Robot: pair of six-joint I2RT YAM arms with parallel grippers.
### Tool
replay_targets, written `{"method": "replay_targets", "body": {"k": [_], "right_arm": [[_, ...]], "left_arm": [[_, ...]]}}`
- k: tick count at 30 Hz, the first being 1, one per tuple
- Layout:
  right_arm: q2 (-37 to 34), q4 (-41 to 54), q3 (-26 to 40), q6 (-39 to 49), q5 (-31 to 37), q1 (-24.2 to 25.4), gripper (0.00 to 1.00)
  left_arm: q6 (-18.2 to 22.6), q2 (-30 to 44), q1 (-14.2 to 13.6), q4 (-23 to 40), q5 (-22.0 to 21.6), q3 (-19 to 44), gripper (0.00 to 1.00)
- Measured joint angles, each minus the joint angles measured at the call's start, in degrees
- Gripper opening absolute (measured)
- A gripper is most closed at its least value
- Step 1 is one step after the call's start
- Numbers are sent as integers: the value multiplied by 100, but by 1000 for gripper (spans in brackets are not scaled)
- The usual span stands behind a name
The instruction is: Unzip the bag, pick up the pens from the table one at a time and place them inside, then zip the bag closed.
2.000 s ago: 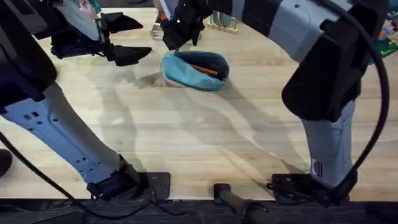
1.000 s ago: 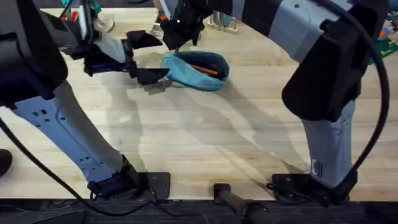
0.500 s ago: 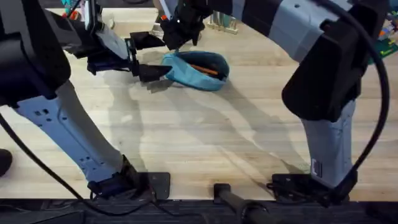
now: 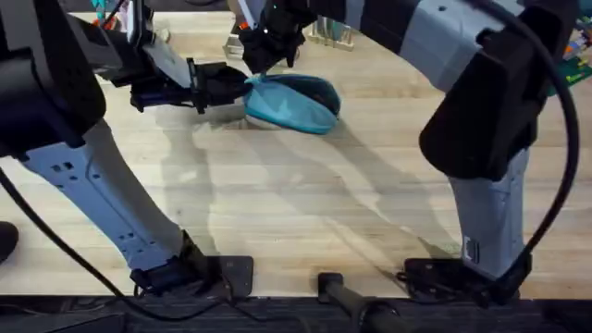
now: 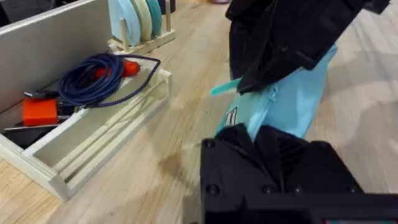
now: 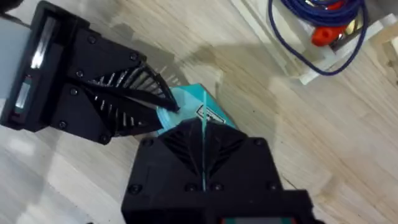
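My 2 black ribbed pincers, left point(image 4: 236, 85) and right point(image 4: 268, 55), each pinch an edge of the soft, oblong teal fabric pouch point(image 4: 291, 104) on the grainy pale plank table point(image 4: 305, 203).

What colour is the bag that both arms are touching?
Light blue, almost teal; the bag shows best in the overhead view.

Bag point(image 4: 289, 104) — on the table point(image 4: 305, 203), far centre. Left gripper point(image 4: 233, 85) at its left end; right gripper point(image 4: 268, 51) just behind. Tray point(image 5: 93, 140) with coiled cable point(image 5: 102, 74) — behind the bag.
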State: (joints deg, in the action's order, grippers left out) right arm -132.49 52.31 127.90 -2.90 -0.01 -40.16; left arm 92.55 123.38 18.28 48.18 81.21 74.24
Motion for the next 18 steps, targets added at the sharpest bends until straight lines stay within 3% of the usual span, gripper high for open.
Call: {"method": "replay_targets", "body": {"k": [18], "right_arm": [[0,351,60,2,85,0,31]], "left_arm": [[0,2,0,2,0,0,42]]}}
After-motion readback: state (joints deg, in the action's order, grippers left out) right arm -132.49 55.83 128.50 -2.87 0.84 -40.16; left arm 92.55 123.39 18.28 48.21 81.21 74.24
